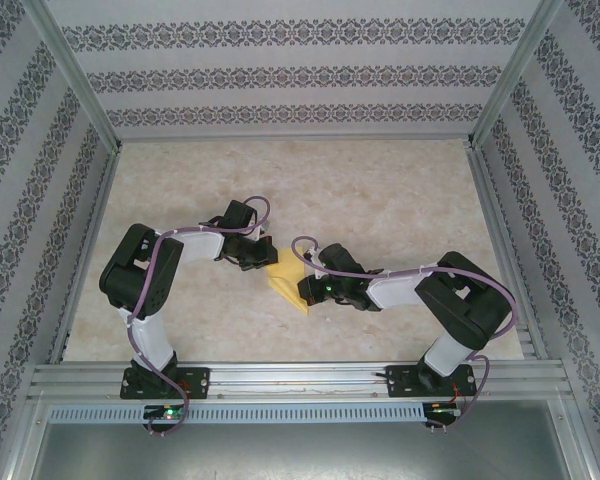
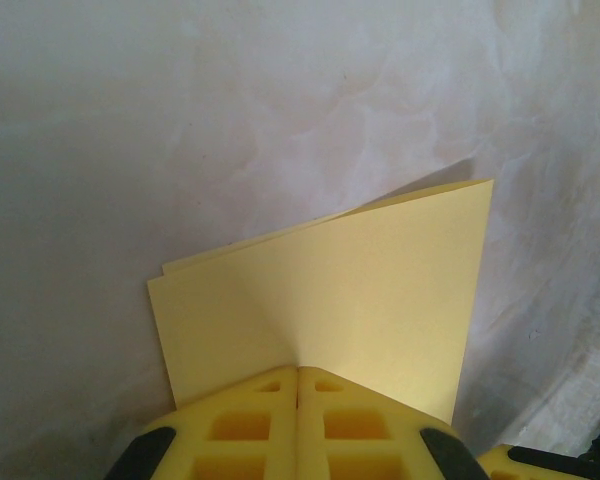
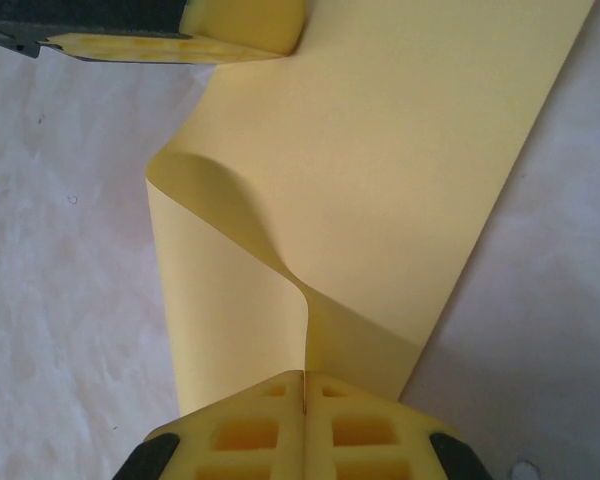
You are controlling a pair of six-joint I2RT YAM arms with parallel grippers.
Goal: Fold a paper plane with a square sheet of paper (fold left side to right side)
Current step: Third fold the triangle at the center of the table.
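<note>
Nearest the bases, the right gripper [image 3: 305,388] is pinched tight on one end of the square sheet of paper [image 3: 400,170]. The sheet is doubled over between the two arms, on or just above the counter [image 1: 400,200], with its upper layer buckled into a loose curl. Beyond it, the left gripper [image 2: 298,378] is clamped on the opposite edge, where the two layers sit slightly offset. I judge the edges should be squared first, then the curl pressed flat toward the crease.
</note>
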